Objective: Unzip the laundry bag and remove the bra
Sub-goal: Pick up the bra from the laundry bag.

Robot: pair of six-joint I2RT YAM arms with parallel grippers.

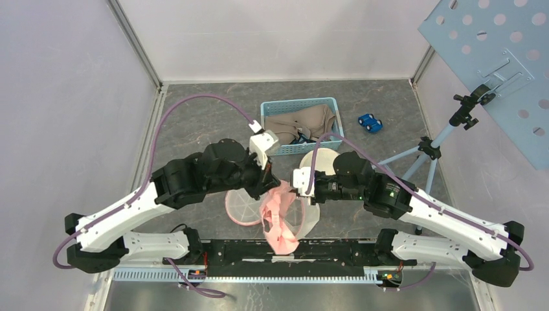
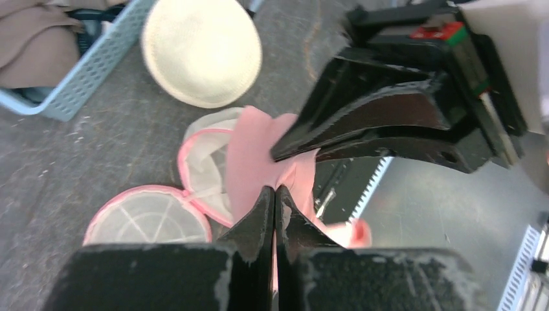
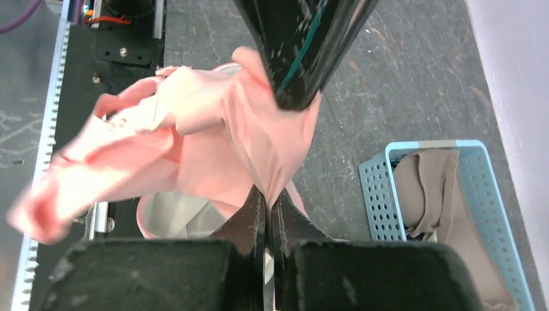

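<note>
Soft, matt pink cloth bra

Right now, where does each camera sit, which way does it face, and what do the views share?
Top external: above and behind, looking down on the table; left arm and right arm show, bases at the bottom.
Left wrist: on the left arm, looking past its own shut fingers at the right gripper and the bag.
Right wrist: on the right arm, looking past its own shut fingers at the left gripper.
Shared: all three show the bra, pinched by both grippers, and the basket.
</note>
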